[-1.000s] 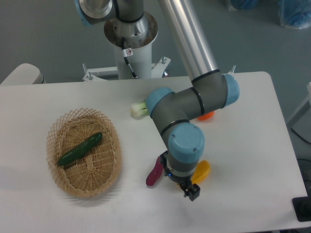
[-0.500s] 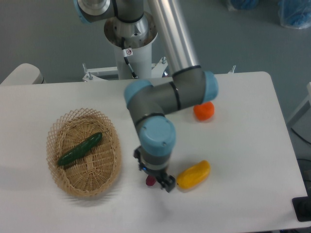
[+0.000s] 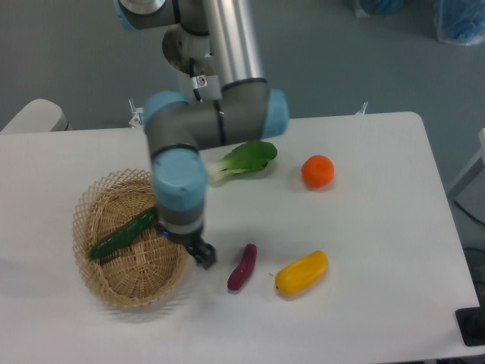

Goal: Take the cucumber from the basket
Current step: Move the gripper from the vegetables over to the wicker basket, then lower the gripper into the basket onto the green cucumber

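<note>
While left of the gripper (image 3: 203,256), cucumber (image 3: 124,233) in basket (image 3: 91,205).

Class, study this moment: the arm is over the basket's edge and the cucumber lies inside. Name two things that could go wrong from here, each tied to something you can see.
1. The gripper hangs at the basket's right rim; descending there could likely snag the looped wicker or tip the basket.
2. The cucumber lies diagonally, its upper end hidden behind the wrist, so a misaligned grasp may slip off its glossy skin.
</note>
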